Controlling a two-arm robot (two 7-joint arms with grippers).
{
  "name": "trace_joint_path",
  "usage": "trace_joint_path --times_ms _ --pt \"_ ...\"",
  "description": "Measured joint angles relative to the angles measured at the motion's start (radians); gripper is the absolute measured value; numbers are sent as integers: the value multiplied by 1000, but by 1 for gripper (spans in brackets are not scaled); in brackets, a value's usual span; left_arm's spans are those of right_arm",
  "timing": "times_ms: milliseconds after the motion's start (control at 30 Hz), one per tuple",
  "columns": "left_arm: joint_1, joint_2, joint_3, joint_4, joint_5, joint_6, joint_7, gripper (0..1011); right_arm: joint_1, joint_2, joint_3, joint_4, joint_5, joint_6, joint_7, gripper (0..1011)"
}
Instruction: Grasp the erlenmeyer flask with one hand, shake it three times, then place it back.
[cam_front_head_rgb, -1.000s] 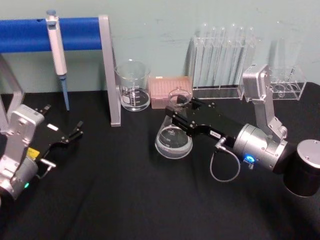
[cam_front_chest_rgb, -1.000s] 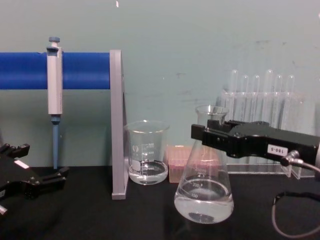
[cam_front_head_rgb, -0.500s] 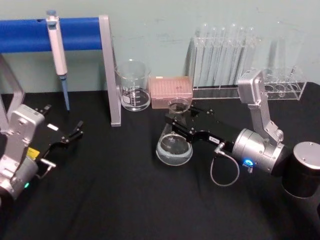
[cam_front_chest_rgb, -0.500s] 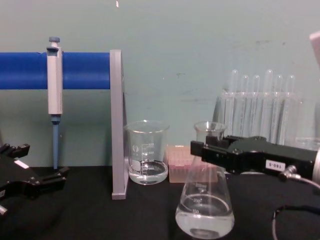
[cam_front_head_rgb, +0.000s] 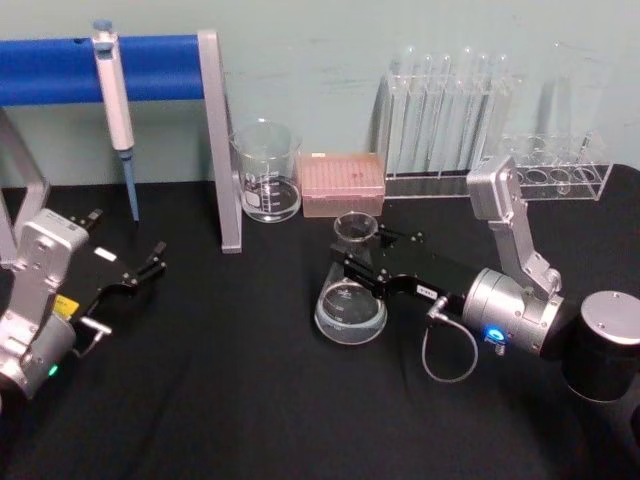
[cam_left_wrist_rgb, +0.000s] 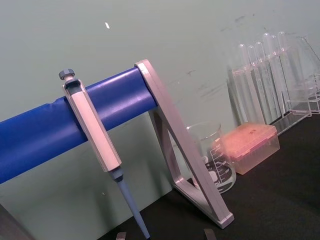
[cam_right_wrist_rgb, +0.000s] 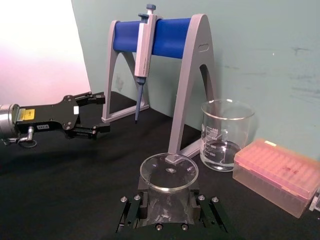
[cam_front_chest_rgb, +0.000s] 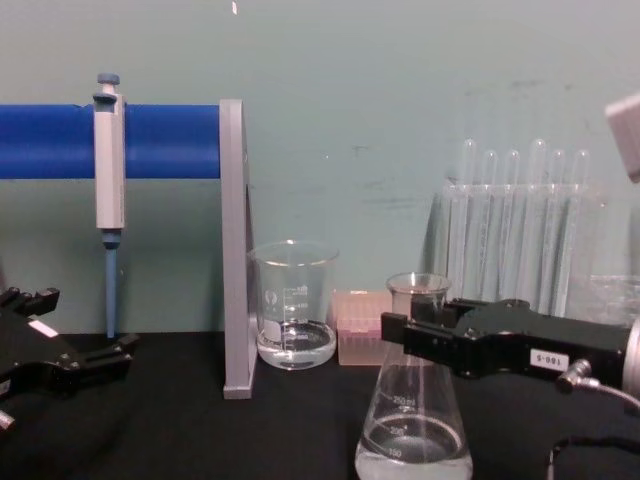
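The erlenmeyer flask is clear glass with a little clear liquid and stands upright at the middle of the black table. My right gripper, the hand, reaches in from the right and is shut on the flask's neck just under the rim. In the chest view the flask sits low, its base cut off by the bottom edge, with the right gripper clamped across the neck. The right wrist view looks down on the flask's rim between the fingers. My left gripper rests open at the far left.
A blue-barred pipette stand holding a pipette is at the back left. A glass beaker and a pink tip box stand behind the flask. Test tube racks line the back right.
The right gripper has brought the flask lower and a little nearer to me, keeping it upright. The left arm has not moved.
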Motion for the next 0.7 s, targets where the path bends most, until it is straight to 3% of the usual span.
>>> trace_joint_path --times_ms 700 --pt "0 0 0 0 0 0 0 1001 12 -3 -17 24 -16 2 17 451"
